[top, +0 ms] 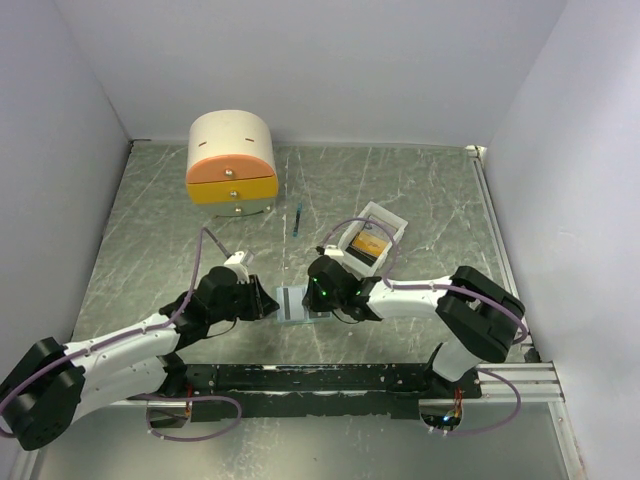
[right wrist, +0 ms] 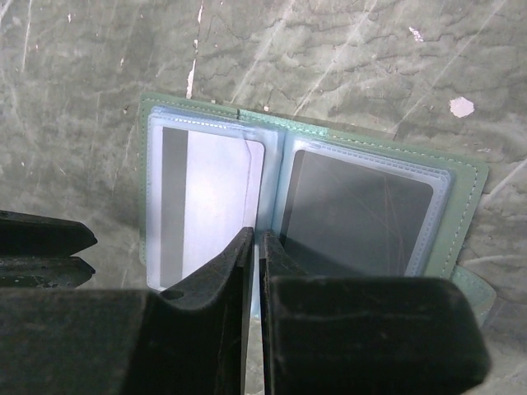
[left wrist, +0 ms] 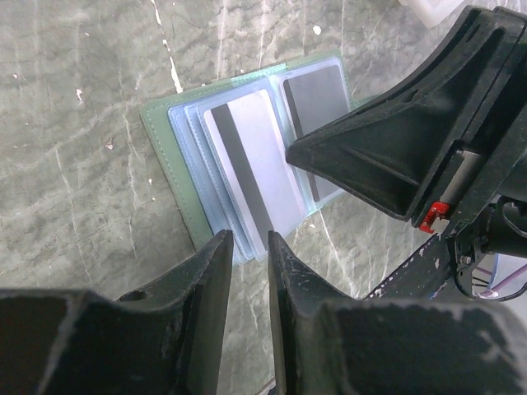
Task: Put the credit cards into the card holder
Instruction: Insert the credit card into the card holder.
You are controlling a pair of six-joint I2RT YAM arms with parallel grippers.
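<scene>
Over the open card holder, left claw stands slightly apart; right claw is together, perhaps pinching a sleeve.

Two robot hands: left hand and right hand. One open card holder containing two cards: one pale card, one dark card. One white tray, one drawer box and one blue stick, all on one table.

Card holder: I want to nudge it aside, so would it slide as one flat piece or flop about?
Probably slides whole: the card holder lies open, flat on the table. Its clear sleeves look thin and floppy, so lifting one edge would likely fan them. The cards inside may stiffen each half.
</scene>
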